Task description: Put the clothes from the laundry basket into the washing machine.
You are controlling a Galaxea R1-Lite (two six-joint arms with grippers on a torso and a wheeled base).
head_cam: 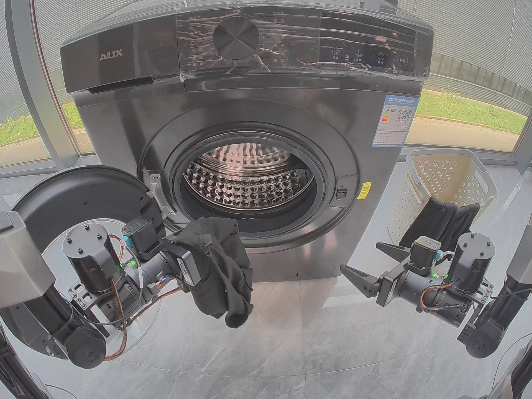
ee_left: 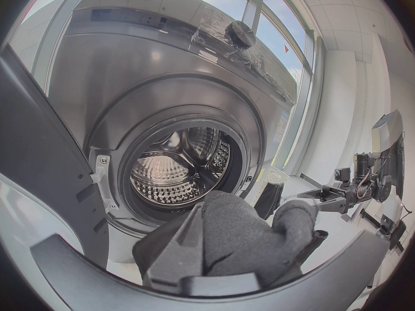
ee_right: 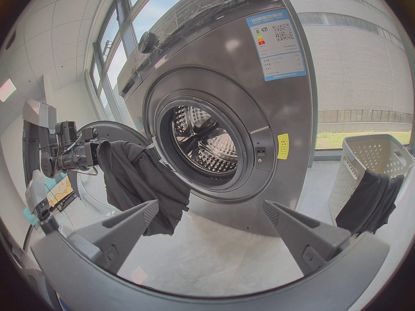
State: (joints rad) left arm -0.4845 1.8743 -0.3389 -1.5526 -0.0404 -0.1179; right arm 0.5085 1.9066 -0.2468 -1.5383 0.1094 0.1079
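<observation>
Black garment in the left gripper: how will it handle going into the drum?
The black garment is likely floppy: it drapes in loose folds below the grasp. It is probably light, since the fabric looks thin. Its hanging end may snag on the door opening rim.

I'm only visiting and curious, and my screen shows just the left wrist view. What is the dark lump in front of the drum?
Observer: It is a dark garment gripped by the left claw. The head view shows it hanging outside the washing machine, below the lower left edge of the door opening.
Visitor: Are more clothes waiting?
Observer: Yes. A white laundry basket stands on the floor at the machine's right, with a second dark garment draped over its front rim.
Visitor: What is the other arm doing?
Observer: The right claw is open and empty, low between the machine and the basket.
</observation>
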